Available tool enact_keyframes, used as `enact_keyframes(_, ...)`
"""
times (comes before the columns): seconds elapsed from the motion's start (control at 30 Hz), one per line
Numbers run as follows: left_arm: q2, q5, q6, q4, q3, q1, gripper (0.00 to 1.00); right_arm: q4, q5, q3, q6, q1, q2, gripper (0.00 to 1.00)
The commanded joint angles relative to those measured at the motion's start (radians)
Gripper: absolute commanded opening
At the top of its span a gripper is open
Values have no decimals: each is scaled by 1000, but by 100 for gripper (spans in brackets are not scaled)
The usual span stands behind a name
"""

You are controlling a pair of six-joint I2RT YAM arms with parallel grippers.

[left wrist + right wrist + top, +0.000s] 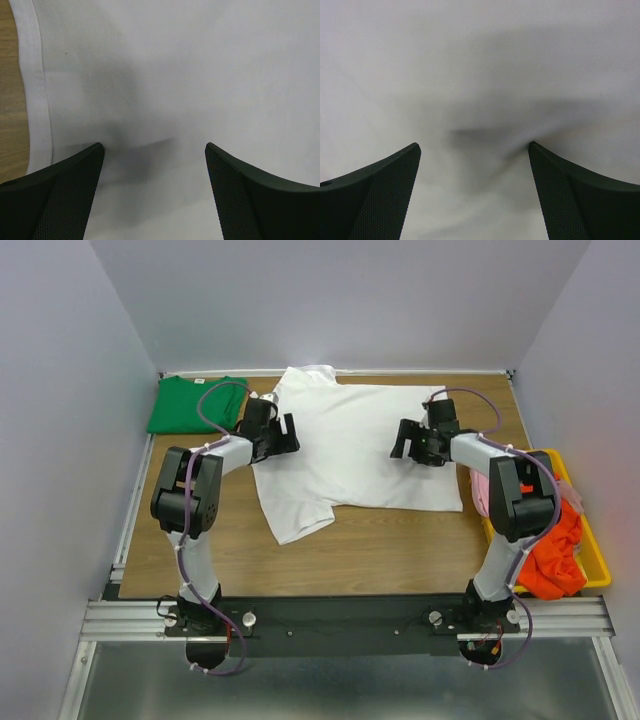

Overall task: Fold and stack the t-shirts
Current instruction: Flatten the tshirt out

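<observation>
Both jaws gape empty: left gripper [289, 434] over the left edge of the white t-shirt [350, 455], right gripper [402, 440] over its right half, cloth running sideways between them.

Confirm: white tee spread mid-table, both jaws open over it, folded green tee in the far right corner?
No. The folded green tee lies in the far left corner, as the top external view shows. The white tee is spread mid-table, both jaws open over it.

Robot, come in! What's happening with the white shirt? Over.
Left gripper open, at left edge of white t-shirt. Right gripper open, at its right side. Shirt spread out, unfolded. Green t-shirt folded in far-left corner, not in the way.
</observation>
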Motion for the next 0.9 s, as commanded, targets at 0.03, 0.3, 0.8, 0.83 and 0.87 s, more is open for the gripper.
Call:
enact_keyframes(0.03, 51, 55, 6, -42, 31, 31, 90, -53, -40, 33, 27, 9, 102, 95)
enact_keyframes(0.3, 60, 55, 9, -48, 73, 48, 90, -56, -68, 86, 30, 9, 153, 95)
enact_keyframes(0.8, -352, -534, -33, -236, -115, -178, 87, -70, -100, 85, 15, 31, -67, 95)
enact_keyframes(0.83, -410, -565, -55, -247, -181, -191, 86, -70, -91, 77, 16, 31, -94, 95)
enact_keyframes(0.87, -438, -575, -105, -268, -212, -214, 84, -72, -71, 62, 15, 31, -156, 95)
